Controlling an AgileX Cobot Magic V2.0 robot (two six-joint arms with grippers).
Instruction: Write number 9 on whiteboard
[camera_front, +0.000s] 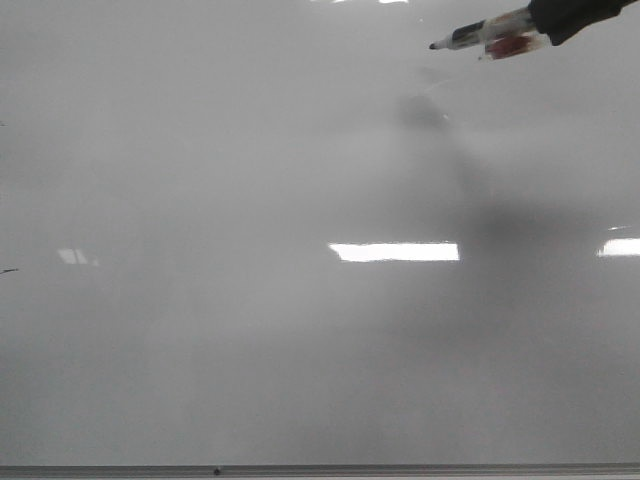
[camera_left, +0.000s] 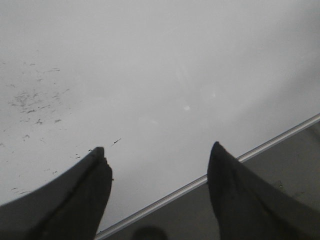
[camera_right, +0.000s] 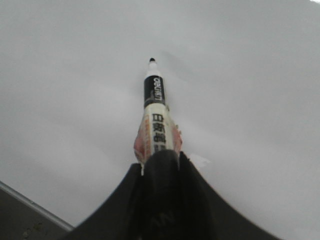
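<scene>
Currently no number 9 visible anywhere on the whiteboard (camera_front: 300, 350); only faint smudges and a tiny stray dash near the left claw (camera_left: 157, 165). Right claw (camera_right: 157, 160) pinching a whiteboard marker (camera_front: 490, 33), cap off, nib forward, seen at the far right of the front view with its shadow apart from the nib, so probably hovering off the surface. Left claw spread, holding nothing, parked over the board's metal edge strip (camera_left: 210, 177). For a clean stroke: lower until nib just touches, keep light steady pressure, hold marker angle fixed. Draw small loop first, close it, then pull the long slanted tail in one continuous pass. Pick a spot with room for the tail. Avoid lifting mid-stroke; glossy board likely to skip if contact breaks.
</scene>
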